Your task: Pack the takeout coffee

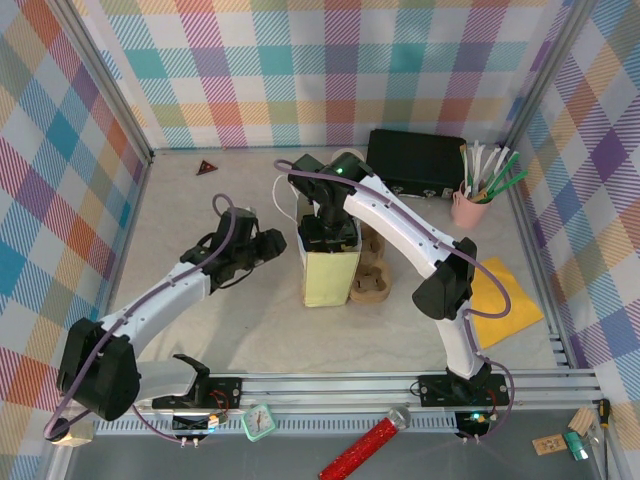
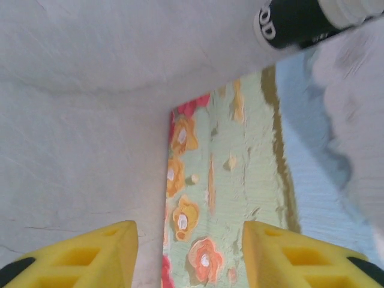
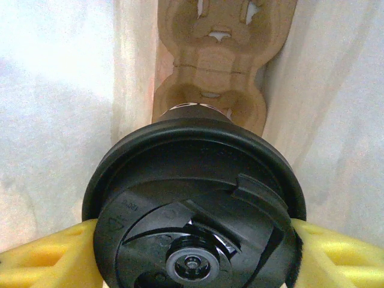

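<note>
Left fingers (image 2: 78,258) are spread wide with the floral paper bag (image 2: 228,198) just ahead of them, probably to steady it. Right fingers (image 3: 342,252) clamp the takeout coffee (image 3: 192,210) at its lid, with the pulp cup carrier (image 3: 216,66) just beyond, so I'd guess it's about to get seated.

We had the top camera high and behind, looking down over the whole table (image 1: 270,340), with the arm bases (image 1: 205,388) at 6 o'clock and the bag (image 1: 330,272) near centre. Our left wrist camera sat close, facing the bag's (image 2: 222,198) flowered side past its own yellow fingers (image 2: 84,257) at 6 o'clock. Our right wrist camera looked from very near over the coffee cup (image 3: 195,204) toward the cardboard holder (image 3: 213,66) at 12 o'clock. The top view showed another holder (image 1: 372,284), at 3 o'clock of the bag.
</note>
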